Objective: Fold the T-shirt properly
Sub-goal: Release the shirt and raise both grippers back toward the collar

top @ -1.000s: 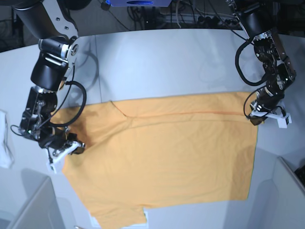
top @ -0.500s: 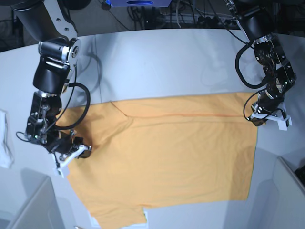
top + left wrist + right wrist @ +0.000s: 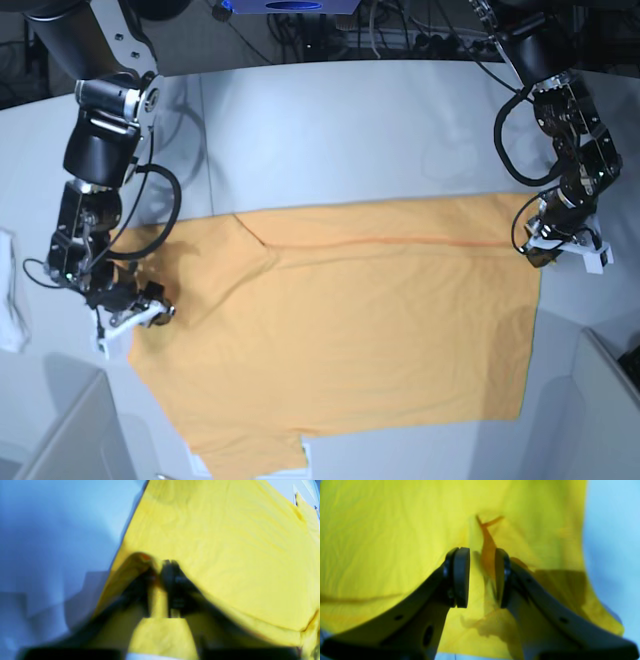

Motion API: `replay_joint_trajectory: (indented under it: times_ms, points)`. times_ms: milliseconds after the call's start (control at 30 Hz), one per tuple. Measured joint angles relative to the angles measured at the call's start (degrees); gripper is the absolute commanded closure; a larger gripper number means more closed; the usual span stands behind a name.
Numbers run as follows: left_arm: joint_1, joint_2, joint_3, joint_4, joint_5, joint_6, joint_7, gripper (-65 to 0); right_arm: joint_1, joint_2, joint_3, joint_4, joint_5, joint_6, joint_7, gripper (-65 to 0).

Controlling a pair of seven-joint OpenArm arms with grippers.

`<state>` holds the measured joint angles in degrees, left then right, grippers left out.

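The light-orange T-shirt lies spread flat on the grey table. My right gripper is at the shirt's left edge. In the right wrist view it is partly open around a raised fold of the shirt that fills the gap between the pads. My left gripper is at the shirt's far right corner. In the blurred left wrist view it is shut on a lifted ridge of the shirt. No black marks show.
A small white cloth lies at the table's left edge. Grey bins stand at the lower left and lower right. A white edge shows beside the shirt's bottom hem. Cables run along the back.
My right gripper swung right and down, then back left, and the shirt's left edge followed it. My left gripper has barely moved at the right corner.
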<state>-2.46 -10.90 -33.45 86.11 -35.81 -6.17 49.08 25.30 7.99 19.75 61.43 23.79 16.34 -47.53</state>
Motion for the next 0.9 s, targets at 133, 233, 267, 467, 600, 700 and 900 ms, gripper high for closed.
replay_joint_trajectory:
  times_ms: [133, 233, 267, 467, 600, 700, 900]
  points:
    - [-3.2, -0.1, -0.2, -1.2, -0.2, 0.0, -0.4, -48.4, -2.6, 0.1, -0.2, 4.5, 0.7, -1.5, 3.1, -17.3]
    - [-4.1, 0.1, -1.2, -1.2, -0.3, -0.1, -0.4, -56.1, -6.6, 0.6, 0.0, 11.5, 0.5, -6.0, 5.9, -17.4]
    - [-4.0, 0.3, -2.3, -0.6, -0.2, 0.0, -0.1, -56.3, -8.5, 0.4, 0.7, 14.5, 1.0, -7.2, 6.9, -17.4]
    - [3.2, 1.5, -11.6, 8.7, -0.9, -0.1, -1.0, -56.3, -17.0, -4.5, 11.5, 28.3, 0.8, -8.8, 8.0, -17.6]
    - [8.7, 3.1, -13.3, 9.9, -10.0, -5.3, 0.1, -56.3, -18.8, -5.8, 14.4, 30.4, 1.1, -8.8, 5.9, -18.9]
    - [13.1, 2.6, -15.6, 9.9, -13.6, -5.8, -0.5, -56.3, -19.9, -8.5, 19.0, 30.8, 0.5, -9.0, 2.6, -29.7]
    - [16.2, 2.8, -15.4, 8.8, -14.2, -6.1, -0.4, -56.3, -20.4, -14.2, 28.9, 30.7, 0.6, -8.9, -1.9, -37.7]
